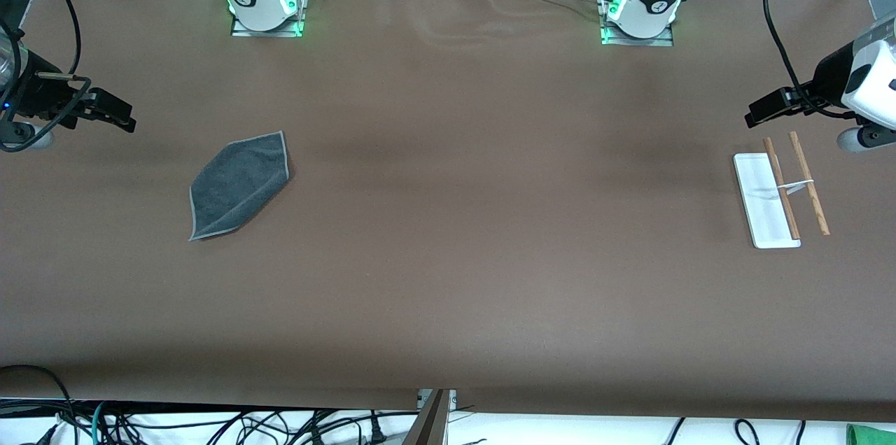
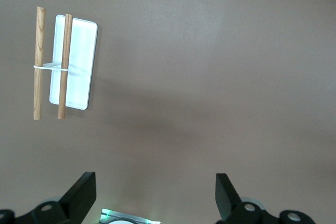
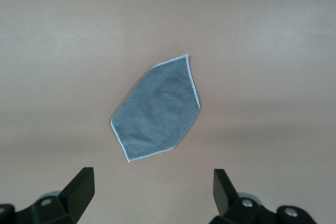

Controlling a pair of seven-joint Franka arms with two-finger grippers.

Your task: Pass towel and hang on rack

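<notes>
Nothing started yet. Towel [image 1: 240,183] flat on table [image 1: 448,256], left-centre of front frame; rack [image 1: 779,192] at right edge. Right gripper [image 1: 112,113] upper left, left gripper [image 1: 766,109] above rack, both wide open, empty. Next: right descends, pinches towel. Path looks unobstructed.

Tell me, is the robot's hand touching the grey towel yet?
Apart. In the right wrist view the right end effector hangs open above the table, with bare brown tabletop between its fingers and the towel, which lies flat.
</notes>
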